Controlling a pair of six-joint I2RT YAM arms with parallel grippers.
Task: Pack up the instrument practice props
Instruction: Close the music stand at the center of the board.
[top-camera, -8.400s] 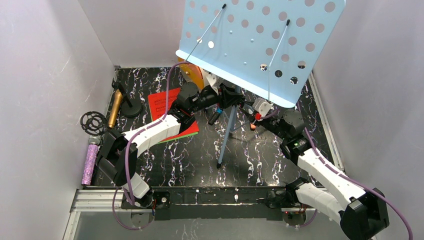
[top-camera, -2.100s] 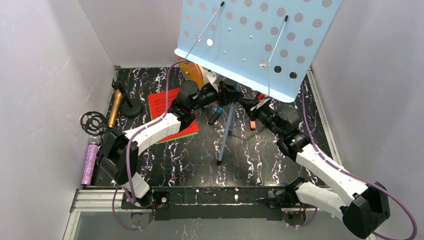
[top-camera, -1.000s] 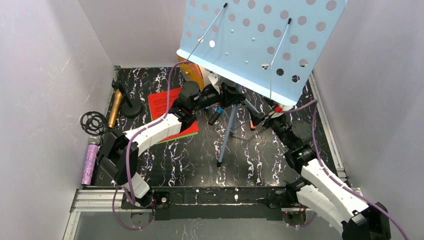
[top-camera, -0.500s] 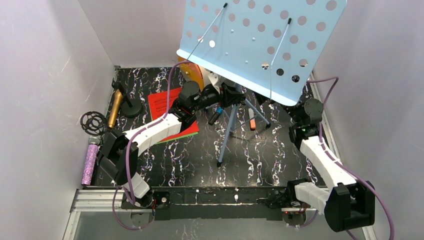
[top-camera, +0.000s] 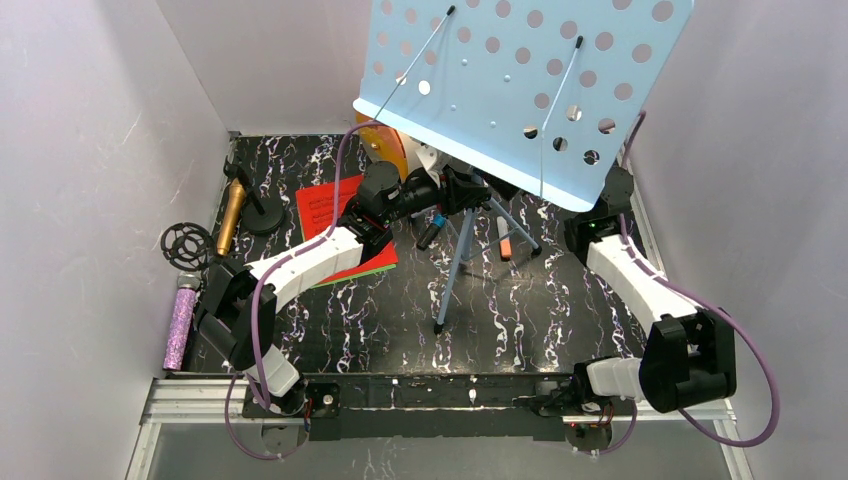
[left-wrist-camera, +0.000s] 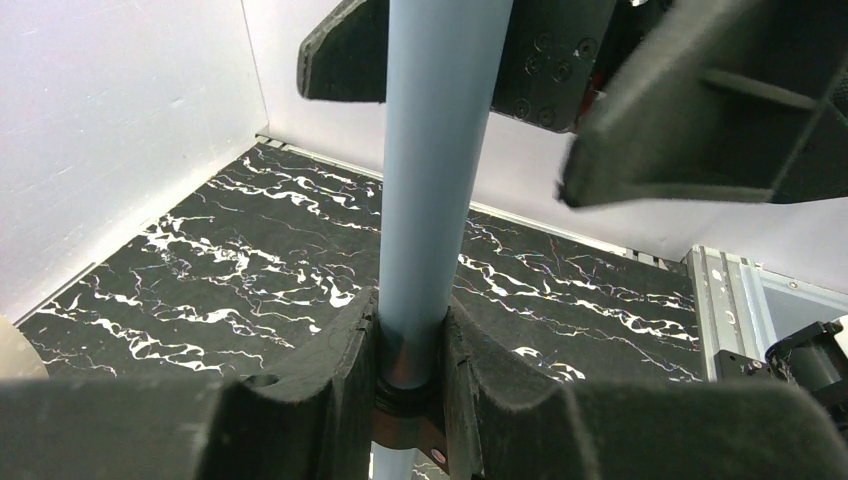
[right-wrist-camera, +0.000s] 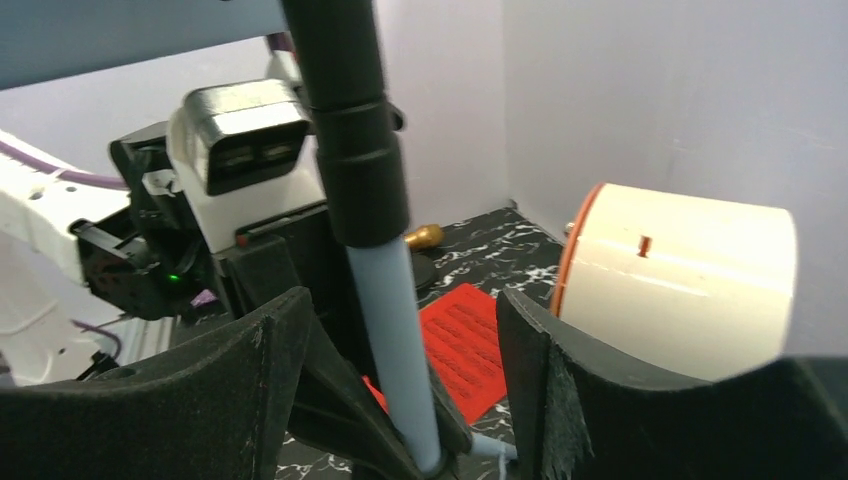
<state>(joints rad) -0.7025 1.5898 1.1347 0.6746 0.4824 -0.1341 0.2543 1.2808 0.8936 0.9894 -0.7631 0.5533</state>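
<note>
Stand-collapsing step, by my read: pale-blue sheet-music tripod (top-camera: 520, 90) stands upright mid-table (top-camera: 330, 320), left gripper (left-wrist-camera: 408, 320) clamped on its pole (left-wrist-camera: 440, 150), right gripper (right-wrist-camera: 400, 310) jaws spread either side of the pole, not pinching, so next it probably needs to close and fold the stand.

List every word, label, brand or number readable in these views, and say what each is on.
No text can be read in any view.
Red music sheet: rows of dark print, too small and blurred to read.
</note>
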